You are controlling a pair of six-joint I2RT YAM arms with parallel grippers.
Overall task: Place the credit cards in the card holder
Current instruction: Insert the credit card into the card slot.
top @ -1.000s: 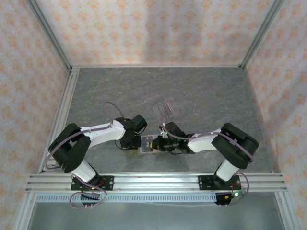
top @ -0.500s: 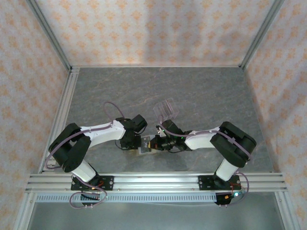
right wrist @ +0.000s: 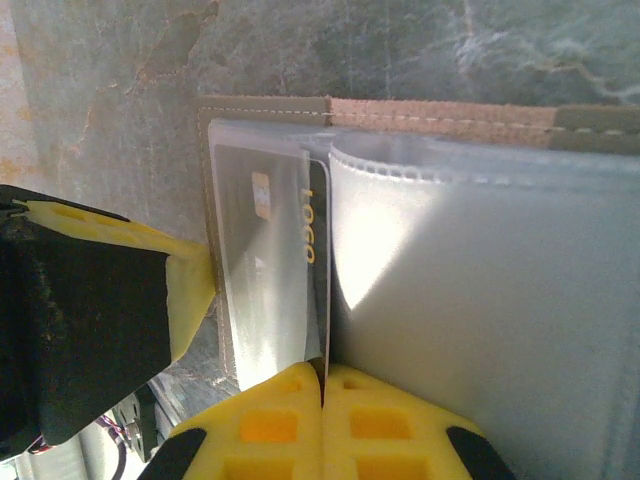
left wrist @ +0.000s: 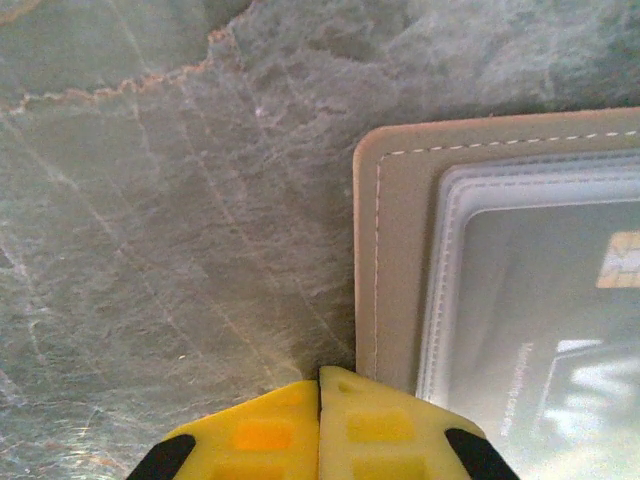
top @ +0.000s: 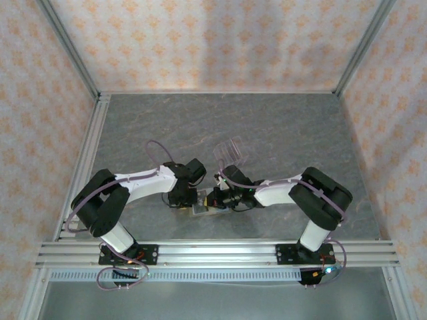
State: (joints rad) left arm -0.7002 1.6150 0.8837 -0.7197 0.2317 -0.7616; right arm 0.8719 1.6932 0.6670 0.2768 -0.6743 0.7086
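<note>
Card holder (right wrist: 440,115) is lying open on the desk (top: 280,127) near the front edge, a card (right wrist: 265,270) sitting inside its clear sleeve (right wrist: 480,300). Left hand (left wrist: 320,400), pressed together, is touching the holder's tan edge. Right hand (right wrist: 322,385), also pressed together, is meeting the card's edge. Broad desk is stretching behind toward the walls (top: 213,40).

— How does the card holder (left wrist: 392,260) lie?
— Open and flat. I see its tan stitched corner just ahead of my left gripper (left wrist: 319,378), clear sleeves (right wrist: 480,300) facing up.
— And the cards?
— One dark credit card (right wrist: 270,270) with gold lettering sits in a sleeve, its edge at my right gripper (right wrist: 322,372).
</note>
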